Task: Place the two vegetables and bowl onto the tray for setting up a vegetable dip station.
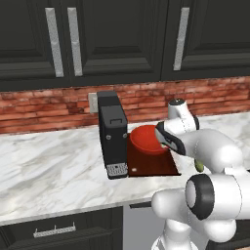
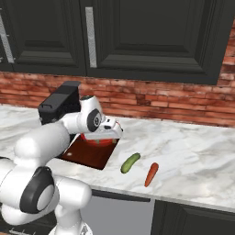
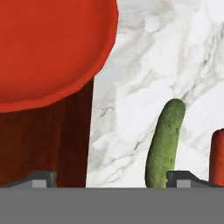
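The red bowl (image 1: 145, 138) (image 3: 48, 48) sits on the far part of the dark reddish-brown tray (image 1: 152, 167) (image 2: 91, 157) (image 3: 43, 144). On the marble to the right of the tray lie the green cucumber (image 2: 130, 163) (image 3: 165, 142) and, further right, the orange-red carrot (image 2: 151, 174) (image 3: 217, 157). My gripper (image 3: 113, 179) (image 2: 114, 134) hovers over the tray's right edge beside the bowl. It is open and holds nothing. In the hand view the cucumber's near end lies just inside the right fingertip (image 3: 188, 178), lower down on the counter.
A tall black box-shaped appliance (image 1: 113, 136) (image 2: 59, 106) stands against the tray's left side. A brick backsplash (image 2: 174, 103) and dark cabinets run behind the marble counter (image 2: 193, 147). My own arm hides part of the bowl and tray in both base views.
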Tool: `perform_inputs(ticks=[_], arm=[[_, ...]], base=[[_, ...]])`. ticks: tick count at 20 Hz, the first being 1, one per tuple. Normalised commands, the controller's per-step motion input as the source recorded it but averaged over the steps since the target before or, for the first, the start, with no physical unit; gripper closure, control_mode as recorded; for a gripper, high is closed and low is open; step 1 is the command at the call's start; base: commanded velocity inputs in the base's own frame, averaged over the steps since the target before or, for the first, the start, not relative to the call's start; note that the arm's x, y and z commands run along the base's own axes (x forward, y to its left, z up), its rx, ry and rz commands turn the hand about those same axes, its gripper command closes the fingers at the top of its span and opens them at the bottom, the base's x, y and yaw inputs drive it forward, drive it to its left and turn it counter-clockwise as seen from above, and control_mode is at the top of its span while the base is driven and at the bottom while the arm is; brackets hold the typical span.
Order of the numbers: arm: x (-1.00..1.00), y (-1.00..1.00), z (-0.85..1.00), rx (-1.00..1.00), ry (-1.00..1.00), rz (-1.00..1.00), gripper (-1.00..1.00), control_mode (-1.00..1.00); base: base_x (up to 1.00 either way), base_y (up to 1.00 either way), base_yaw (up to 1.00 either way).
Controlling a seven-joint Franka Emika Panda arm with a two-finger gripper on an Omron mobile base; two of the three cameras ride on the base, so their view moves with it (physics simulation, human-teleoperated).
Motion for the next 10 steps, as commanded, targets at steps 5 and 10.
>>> perform_inputs(ticks=[5, 10], arm=[[-0.01, -0.67, -0.06, 0.11, 0.04, -0.26, -1.0, -1.0], [-0.13, -0.57, -0.01, 0.08, 0.04, -0.13, -1.0, -1.0]], base=[[0.0, 0.0, 0.0], [0.0, 0.0, 0.0]])
